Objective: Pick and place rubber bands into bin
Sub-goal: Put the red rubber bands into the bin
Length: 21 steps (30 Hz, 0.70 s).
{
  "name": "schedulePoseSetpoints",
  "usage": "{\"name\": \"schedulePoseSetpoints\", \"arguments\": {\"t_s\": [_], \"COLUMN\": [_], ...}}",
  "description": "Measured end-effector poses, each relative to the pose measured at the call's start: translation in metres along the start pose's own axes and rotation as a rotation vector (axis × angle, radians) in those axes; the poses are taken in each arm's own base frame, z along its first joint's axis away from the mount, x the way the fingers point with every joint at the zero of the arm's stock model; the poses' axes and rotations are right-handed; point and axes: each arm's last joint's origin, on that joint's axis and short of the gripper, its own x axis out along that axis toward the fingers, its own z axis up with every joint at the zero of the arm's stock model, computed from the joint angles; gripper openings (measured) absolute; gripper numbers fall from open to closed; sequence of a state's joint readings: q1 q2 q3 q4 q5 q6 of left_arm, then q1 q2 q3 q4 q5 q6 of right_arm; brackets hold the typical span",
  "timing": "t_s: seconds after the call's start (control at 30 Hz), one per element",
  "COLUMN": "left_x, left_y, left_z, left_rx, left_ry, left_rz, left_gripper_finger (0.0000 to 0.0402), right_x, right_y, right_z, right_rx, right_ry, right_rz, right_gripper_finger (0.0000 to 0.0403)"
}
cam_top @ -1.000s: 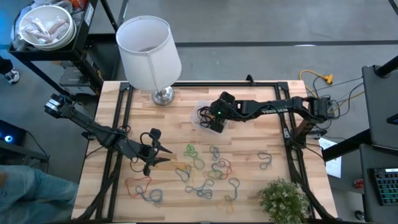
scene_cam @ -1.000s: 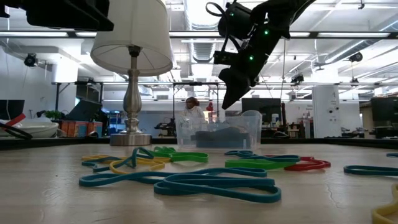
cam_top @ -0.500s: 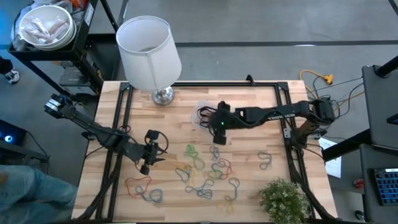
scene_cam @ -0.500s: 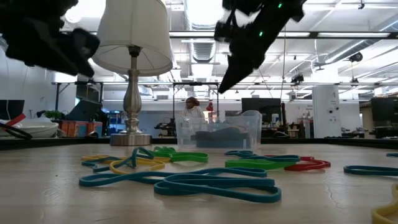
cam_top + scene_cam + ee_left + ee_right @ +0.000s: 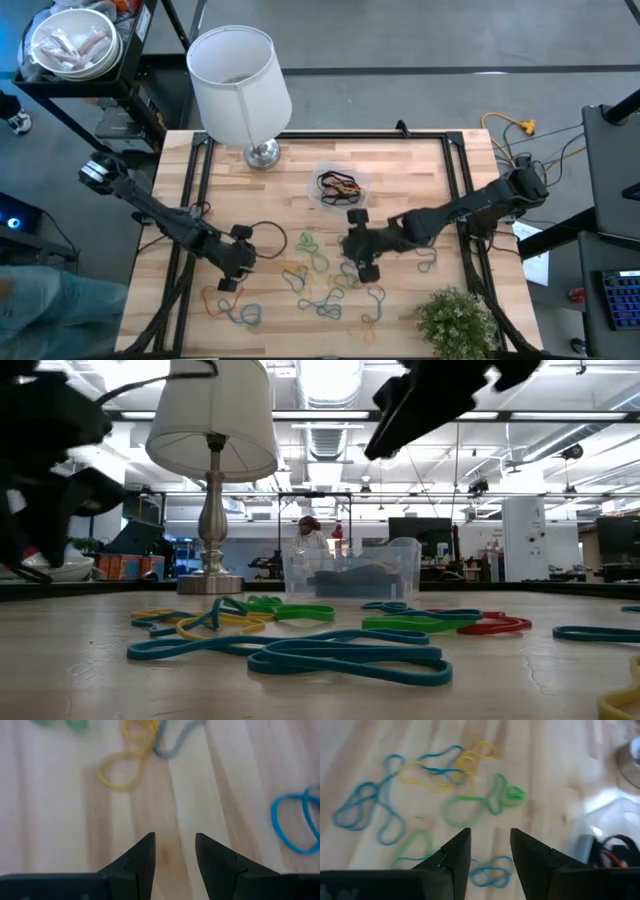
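Note:
Many coloured rubber bands [image 5: 325,272] lie loose on the wooden table; the low view shows them flat as rubber bands [image 5: 300,635]. The clear bin [image 5: 340,187] stands behind them, bottom on the table, with black and red bands inside; it also shows as bin [image 5: 352,568] and bin [image 5: 607,837]. My right gripper [image 5: 362,252] hangs open above the pile, fingers apart at right gripper [image 5: 490,847], over green and blue bands. My left gripper [image 5: 228,273] is open over bare wood at the pile's left end, seen as left gripper [image 5: 175,847]; yellow and blue bands lie ahead of it.
A white lamp [image 5: 240,70] stands at the far left, its metal base [image 5: 262,153] on the table. A green plant [image 5: 455,320] sits at the near right corner. A white bowl [image 5: 72,42] rests on a side shelf. Black frame rails [image 5: 190,200] border the table.
My right gripper has left its place above the bin and swung toward the near edge, stopping over the pile of bands; the bin now shows uncovered. My left gripper has moved toward the near edge and come lower over the table.

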<state>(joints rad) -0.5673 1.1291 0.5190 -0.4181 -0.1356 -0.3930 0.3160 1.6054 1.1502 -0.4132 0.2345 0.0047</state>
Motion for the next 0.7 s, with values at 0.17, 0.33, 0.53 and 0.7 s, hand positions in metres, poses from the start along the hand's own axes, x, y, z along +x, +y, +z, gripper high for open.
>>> {"name": "schedulePoseSetpoints", "arguments": {"t_s": [0.17, 0.33, 0.53, 0.7], "left_x": [0.011, 0.015, 0.019, 0.026], "left_y": [-0.018, -0.038, -0.055, -0.059], "left_z": [0.001, 0.008, 0.01, 0.008], "left_rx": [-0.025, -0.016, -0.011, -0.024], "left_ry": [0.124, 0.189, 0.27, 0.332], "left_rz": [-0.006, -0.005, 0.008, 0.039], "left_gripper_finger": [0.0123, 0.0123, 0.0123, 0.0123], "right_x": [-0.005, -0.008, -0.008, -0.008], "right_y": [0.024, 0.037, 0.04, 0.04], "right_z": [0.0, -0.001, -0.001, -0.001], "right_rx": [-0.028, -0.045, -0.047, -0.045], "right_ry": [-0.019, -0.046, -0.056, -0.058], "right_rz": [0.046, 0.071, 0.078, 0.077], "right_gripper_finger": [0.0122, 0.0115, 0.0106, 0.0099]}}
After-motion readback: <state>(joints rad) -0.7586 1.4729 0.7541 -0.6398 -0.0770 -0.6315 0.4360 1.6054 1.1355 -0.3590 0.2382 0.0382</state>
